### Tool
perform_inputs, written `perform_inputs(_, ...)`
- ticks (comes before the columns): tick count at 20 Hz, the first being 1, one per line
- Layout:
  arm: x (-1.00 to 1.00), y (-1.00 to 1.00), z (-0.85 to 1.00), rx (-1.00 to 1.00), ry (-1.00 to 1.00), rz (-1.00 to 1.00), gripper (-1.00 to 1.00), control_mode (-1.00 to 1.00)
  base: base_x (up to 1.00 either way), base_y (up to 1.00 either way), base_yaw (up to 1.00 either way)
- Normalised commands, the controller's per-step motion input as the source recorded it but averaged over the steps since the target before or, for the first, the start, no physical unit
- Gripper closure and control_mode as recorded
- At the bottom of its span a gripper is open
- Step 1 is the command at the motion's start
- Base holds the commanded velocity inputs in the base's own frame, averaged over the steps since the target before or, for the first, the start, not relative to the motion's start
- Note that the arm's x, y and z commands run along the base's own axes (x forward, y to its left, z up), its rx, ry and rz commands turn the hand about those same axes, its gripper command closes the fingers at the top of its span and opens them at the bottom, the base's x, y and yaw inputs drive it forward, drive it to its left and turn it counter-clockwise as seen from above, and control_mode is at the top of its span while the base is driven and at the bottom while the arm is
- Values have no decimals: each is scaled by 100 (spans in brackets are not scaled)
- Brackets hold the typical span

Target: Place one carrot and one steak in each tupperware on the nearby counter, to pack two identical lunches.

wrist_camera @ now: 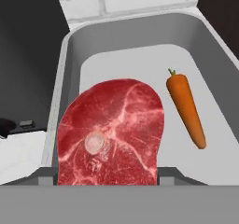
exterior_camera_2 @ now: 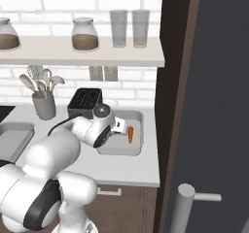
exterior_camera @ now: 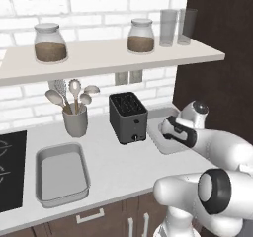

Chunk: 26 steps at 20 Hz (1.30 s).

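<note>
In the hand view a red marbled steak (wrist_camera: 112,134) stands close up between the fingers of my gripper (wrist_camera: 112,178), which is shut on it. It hangs over the right tupperware (wrist_camera: 65,78), a grey tray where one orange carrot (wrist_camera: 186,107) lies on the floor to the steak's right. From the right base view the gripper (exterior_camera_2: 119,127) hovers over that tupperware (exterior_camera_2: 116,149), with the carrot (exterior_camera_2: 130,134) beside it. The left tupperware (exterior_camera: 62,174) sits with nothing in it on the counter (exterior_camera: 123,167). My arm hides much of the right tupperware (exterior_camera: 160,139) in the left base view.
A black toaster (exterior_camera: 128,117) stands just left of the right tray. A grey utensil holder (exterior_camera: 75,120) is further left, and the black stovetop (exterior_camera: 10,169) at the far left. A shelf (exterior_camera: 99,58) with jars and glasses hangs overhead. A dark tall panel (exterior_camera_2: 209,106) bounds the right.
</note>
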Motion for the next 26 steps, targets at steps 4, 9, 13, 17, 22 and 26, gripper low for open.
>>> perform_inputs(4,23,-2,-18,0,0,0,100,-100,0,0,0)
perform_inputs(9,24,-1,-6,0,1,0,-100,-100,0,0,0)
perform_inputs(13,26,-8,0,0,1,0,-100,-100,0,0,0)
perform_inputs(17,8,-10,2,0,0,0,-100,-100,0,0,0)
perform_inputs(22,-31,0,37,0,0,0,-100,-100,0,0,0)
perform_inputs(26,-92,0,67,0,-1,0,-100,-100,0,0,0)
